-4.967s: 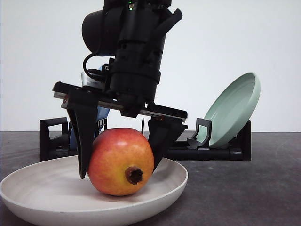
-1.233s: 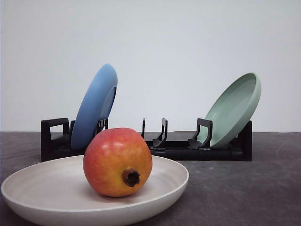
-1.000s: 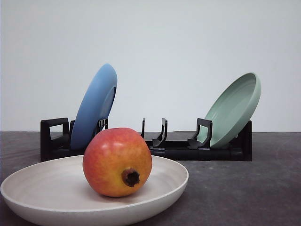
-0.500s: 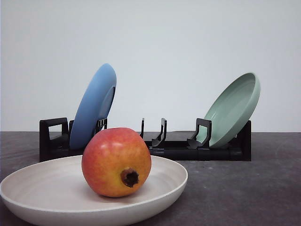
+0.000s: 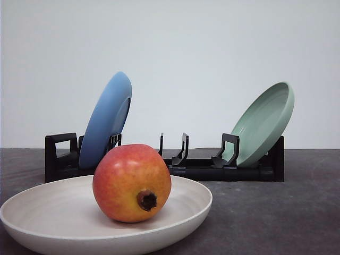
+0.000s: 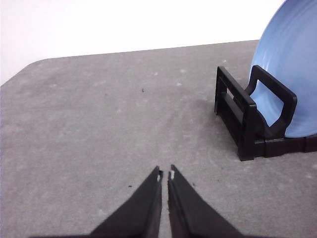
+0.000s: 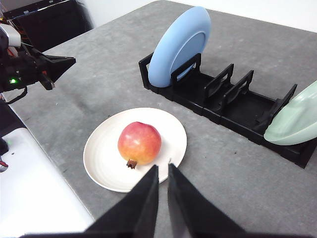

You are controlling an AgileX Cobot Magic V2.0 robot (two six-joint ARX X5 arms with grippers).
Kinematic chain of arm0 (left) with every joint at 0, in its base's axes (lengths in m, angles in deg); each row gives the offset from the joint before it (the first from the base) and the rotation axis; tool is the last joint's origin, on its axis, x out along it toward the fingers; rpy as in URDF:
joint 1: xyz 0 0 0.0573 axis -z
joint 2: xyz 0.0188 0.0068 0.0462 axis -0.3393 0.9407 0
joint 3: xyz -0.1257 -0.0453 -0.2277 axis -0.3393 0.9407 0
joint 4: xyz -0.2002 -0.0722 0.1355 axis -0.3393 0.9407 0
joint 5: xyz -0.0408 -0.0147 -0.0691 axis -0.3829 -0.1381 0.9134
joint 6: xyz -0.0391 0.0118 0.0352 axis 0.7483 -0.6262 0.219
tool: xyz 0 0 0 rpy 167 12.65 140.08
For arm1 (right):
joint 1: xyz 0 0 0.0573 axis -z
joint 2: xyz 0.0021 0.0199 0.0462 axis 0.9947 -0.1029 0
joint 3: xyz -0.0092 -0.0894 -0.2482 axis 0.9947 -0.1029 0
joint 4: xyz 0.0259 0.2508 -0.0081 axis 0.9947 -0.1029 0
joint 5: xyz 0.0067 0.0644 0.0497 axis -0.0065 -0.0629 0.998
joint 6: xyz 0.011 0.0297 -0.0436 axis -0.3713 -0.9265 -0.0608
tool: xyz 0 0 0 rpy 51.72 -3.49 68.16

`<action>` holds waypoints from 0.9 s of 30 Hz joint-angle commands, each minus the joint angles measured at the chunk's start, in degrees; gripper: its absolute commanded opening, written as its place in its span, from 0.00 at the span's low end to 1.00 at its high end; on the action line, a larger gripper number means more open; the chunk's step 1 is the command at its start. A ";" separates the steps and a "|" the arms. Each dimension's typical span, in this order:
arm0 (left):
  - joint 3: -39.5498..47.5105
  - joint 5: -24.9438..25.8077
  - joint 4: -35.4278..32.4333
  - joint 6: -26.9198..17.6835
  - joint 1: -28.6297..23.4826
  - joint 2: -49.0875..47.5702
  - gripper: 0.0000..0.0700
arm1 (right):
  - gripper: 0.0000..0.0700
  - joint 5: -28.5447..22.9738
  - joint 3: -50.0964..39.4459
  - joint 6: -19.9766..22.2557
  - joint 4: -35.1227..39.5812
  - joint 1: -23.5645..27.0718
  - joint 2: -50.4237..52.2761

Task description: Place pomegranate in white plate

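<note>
We see one pomegranate (image 5: 132, 182) resting in white plate (image 5: 53, 210), calyx toward camera. Left gripper (image 6: 165, 174) fingers clenched, empty, over bare bench (image 6: 99, 124) beside rack (image 5: 212, 167). Right gripper (image 7: 162, 168) fingers pinched together, empty, above plate rim. Since five seconds ago: gripper gone from fruit. Three plates: white, blue plate (image 5: 106, 119), green plate (image 5: 264, 123).

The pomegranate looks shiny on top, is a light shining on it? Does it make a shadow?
In the front view the pomegranate has a soft pale sheen on top, so light likely comes from above, and a faint shadow lies under it on the white plate. In the right wrist view the shadow is barely visible.
</note>
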 commanded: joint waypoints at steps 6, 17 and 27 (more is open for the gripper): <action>0.57 -0.07 0.22 -0.20 -0.02 -0.09 0.00 | 0.04 -0.04 0.52 0.59 0.59 -0.63 -0.26; 0.57 -0.07 0.22 -0.19 -0.02 -0.09 0.00 | 0.04 -0.07 0.47 0.59 0.59 0.04 -0.15; 0.57 -0.09 0.22 -0.20 -0.04 -0.09 0.00 | 0.04 3.67 -18.16 17.54 27.19 34.08 4.59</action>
